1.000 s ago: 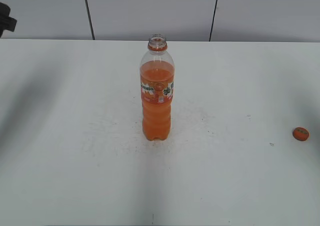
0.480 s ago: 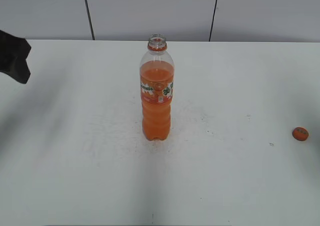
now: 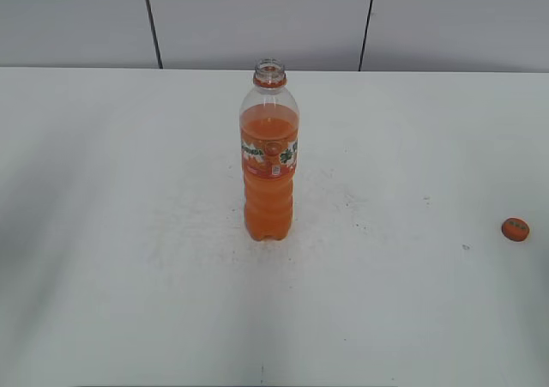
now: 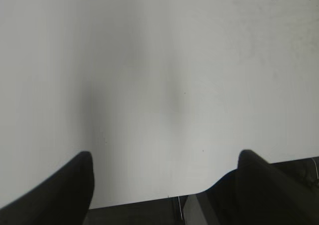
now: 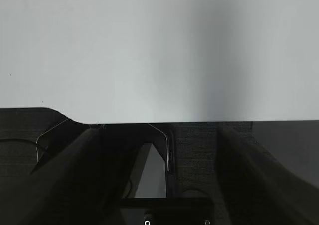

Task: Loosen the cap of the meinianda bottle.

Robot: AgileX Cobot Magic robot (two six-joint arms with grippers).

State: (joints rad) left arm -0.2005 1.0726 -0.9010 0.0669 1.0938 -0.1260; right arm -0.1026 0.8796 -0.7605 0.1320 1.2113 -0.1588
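Although the task named only a loosening, the cap [image 3: 515, 229] lay fully off, flat on the table [image 3: 129, 301] close to the right edge and well apart from the meinianda bottle [image 3: 269, 160]. The bottle stood upright near the middle of the table, somewhat toward the far edge, its threaded mouth bare above the orange neck ring and its orange liquid reaching to about the shoulder.

Neither arm appeared in the exterior view. In the left wrist view the left end effector [image 4: 164, 182] showed two dark fingers spread wide with nothing between them, hanging over bare table near its front edge. In the right wrist view the right end effector [image 5: 157, 180] likewise stood wide apart and empty, looking across the table's edge with dark framework below it.

Judged from this layout, the loosening step looked finished and in fact overshot, since the cap had left the neck entirely; the moment read as the close of the task, with both arms drawn clear of the bottle. Little seemed left to call for. Any further move would probably need only to keep both arms away from the open bottle, because a knock could tip it and spill the drink. Had the cap been wanted back on the neck, the right arm sat on the nearer side to fetch it.
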